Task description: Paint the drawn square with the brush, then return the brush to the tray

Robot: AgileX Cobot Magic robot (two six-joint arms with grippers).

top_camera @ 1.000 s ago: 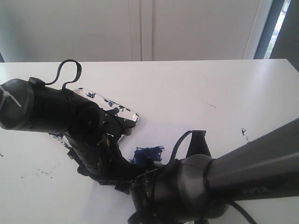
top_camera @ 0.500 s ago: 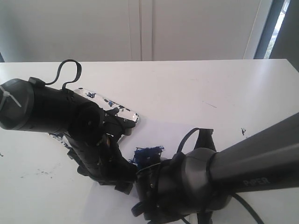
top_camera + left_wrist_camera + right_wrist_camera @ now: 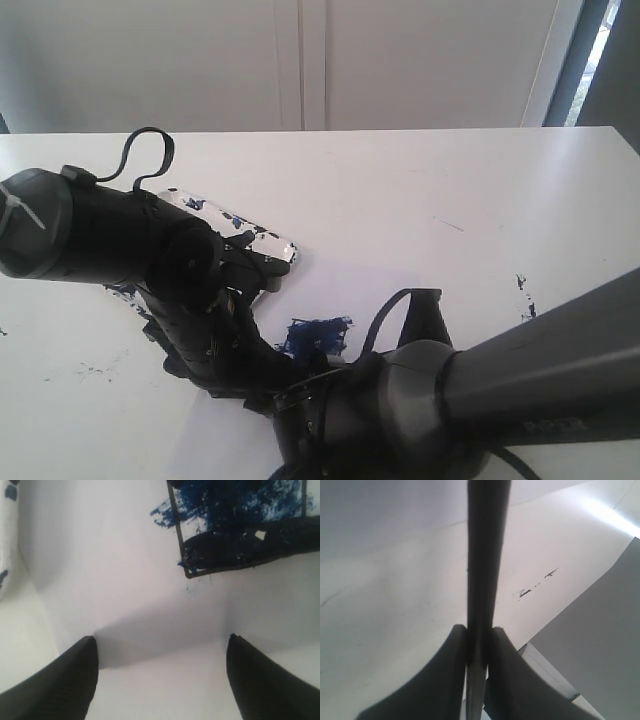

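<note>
The drawn square [image 3: 318, 334] is smeared with dark blue paint and lies on the white paper between my two arms. In the left wrist view the square [image 3: 235, 510] is mostly blue, and a thick black band that looks like the brush's tip [image 3: 240, 545] crosses its lower part. My left gripper [image 3: 160, 639] stands open just above the paper [image 3: 120, 580], a short way from the square, with nothing between its fingers. My right gripper [image 3: 479, 630] is shut on the brush [image 3: 487, 555], a thin black stick. The tray [image 3: 243, 230], splattered blue, shows behind the left arm.
The left arm [image 3: 110, 240] hides most of the tray, and the right arm [image 3: 470, 390] fills the lower right. Small blue specks [image 3: 521, 283] mark the table on the right, and more specks [image 3: 88, 372] lie at the left front. A wall rises behind the table.
The right arm swung up and to the right half a second ago and has come back down to the left. The left arm has stayed put.
</note>
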